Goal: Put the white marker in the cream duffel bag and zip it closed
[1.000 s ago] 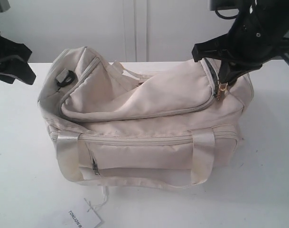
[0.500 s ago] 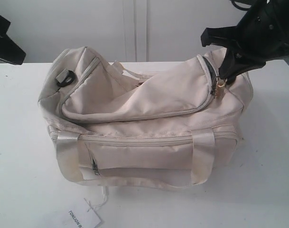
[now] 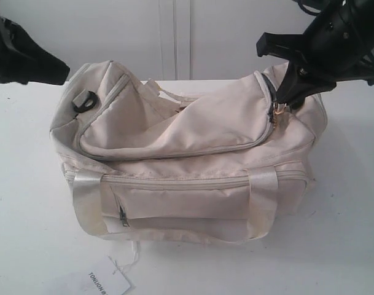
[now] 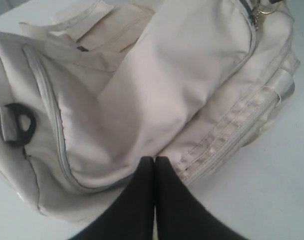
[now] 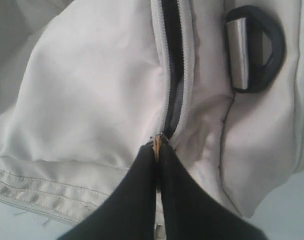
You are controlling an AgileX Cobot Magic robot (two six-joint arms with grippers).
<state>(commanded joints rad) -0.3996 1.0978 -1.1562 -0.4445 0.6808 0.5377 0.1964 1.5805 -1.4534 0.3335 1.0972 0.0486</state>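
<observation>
The cream duffel bag (image 3: pixel 187 153) lies across the white table with its curved top zipper (image 5: pixel 172 75) partly open, dark lining showing in the gap. At the bag's right end my right gripper (image 3: pixel 284 103) is shut on the gold zipper pull (image 5: pixel 156 142). In the right wrist view the right gripper (image 5: pixel 157 146) pinches the pull at the closed end of the zip. My left gripper (image 3: pixel 54 72) hovers off the bag's left end. In its own wrist view the left gripper (image 4: pixel 154 160) is shut with nothing in it, above the bag's side. The white marker is out of view.
A printed paper tag (image 3: pixel 107 283) lies on the table (image 3: pixel 33 246) in front of the bag. Shiny straps (image 3: pixel 88 206) hang over the front pocket. A black D-ring (image 3: pixel 83 101) sits at the bag's left end, and another D-ring (image 5: pixel 254 47) beside the zip.
My right gripper has shifted the zipper pull slightly left along the curve. The left arm has risen and swung in towards the bag.
</observation>
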